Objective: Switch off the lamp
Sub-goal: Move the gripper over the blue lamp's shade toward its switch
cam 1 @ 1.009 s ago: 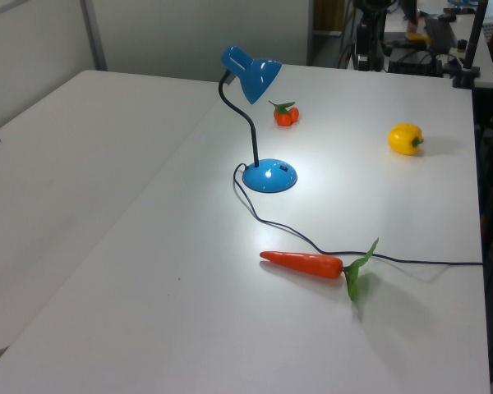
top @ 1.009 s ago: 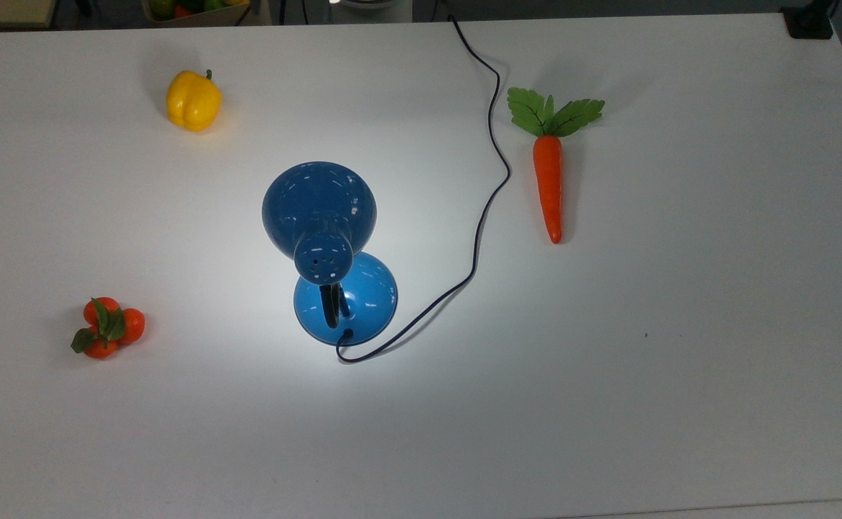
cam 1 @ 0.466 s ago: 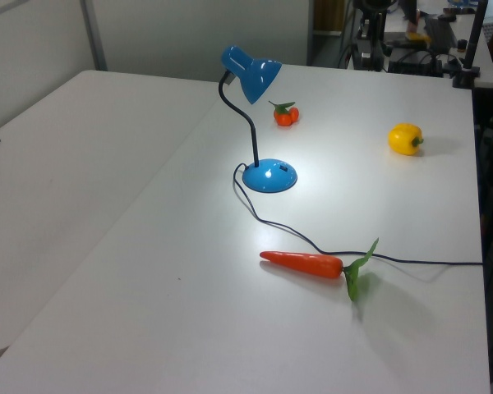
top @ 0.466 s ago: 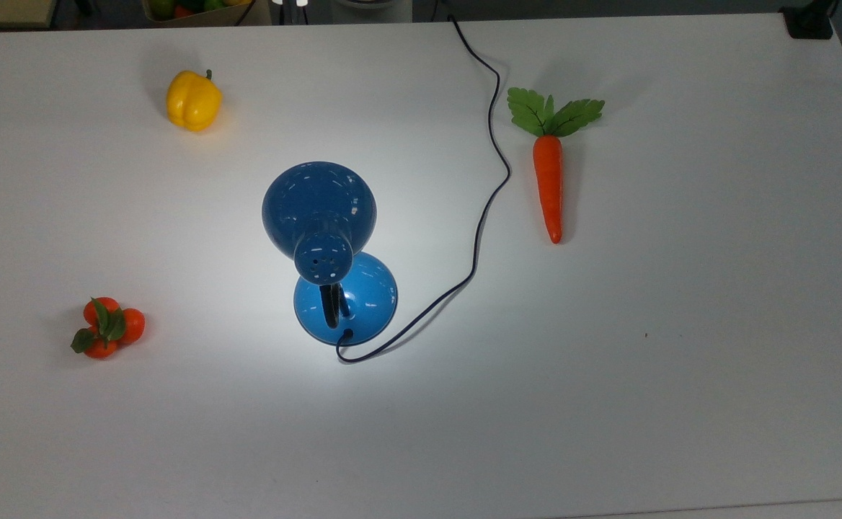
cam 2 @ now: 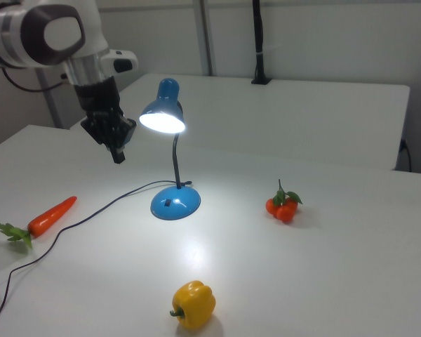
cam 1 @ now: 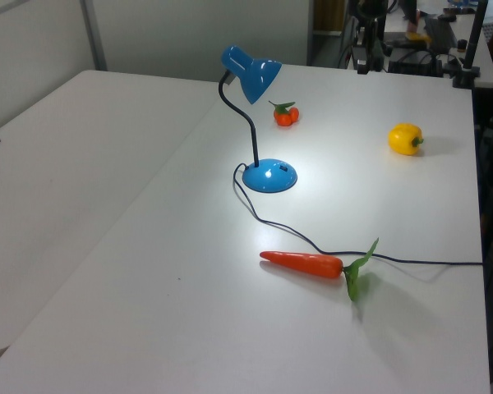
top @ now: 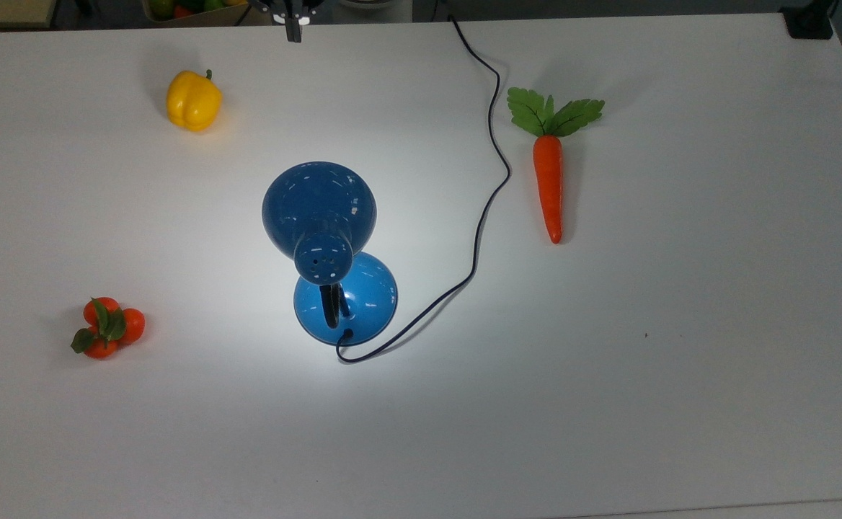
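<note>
The blue lamp [top: 318,205] stands mid-table, lit, with a bright pool of light around its round base [top: 352,299]. In the right view its dome shade [cam 2: 161,116] glows on a black neck above the base [cam 2: 175,202]. A thin dark cord [top: 489,180] runs from the base to the table's far edge in the top view. My gripper [cam 2: 117,151] hangs in the air to the right view's left of the shade, apart from the lamp, fingers together with nothing in them. The top view has the gripper [top: 293,29] at its upper edge.
A yellow pepper [top: 193,101], a carrot [top: 548,180] with green leaves and a cluster of small tomatoes [top: 106,328] lie spread around the lamp on the white table [top: 608,396]. Dark equipment stands beyond the table in the left view.
My gripper has come further into the top view from its upper edge, toward the table. The lamp and the other things have not moved.
</note>
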Controlling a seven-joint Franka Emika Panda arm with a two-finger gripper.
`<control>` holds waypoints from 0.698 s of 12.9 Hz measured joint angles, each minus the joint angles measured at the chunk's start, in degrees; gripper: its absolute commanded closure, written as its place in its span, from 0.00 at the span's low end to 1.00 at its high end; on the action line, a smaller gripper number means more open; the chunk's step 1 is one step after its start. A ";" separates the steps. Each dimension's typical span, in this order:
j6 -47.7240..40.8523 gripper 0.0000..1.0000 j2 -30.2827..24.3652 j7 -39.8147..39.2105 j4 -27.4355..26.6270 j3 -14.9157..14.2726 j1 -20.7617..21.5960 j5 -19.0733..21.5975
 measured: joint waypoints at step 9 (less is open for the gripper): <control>16.73 1.00 6.80 0.00 -7.66 0.00 -0.01 0.01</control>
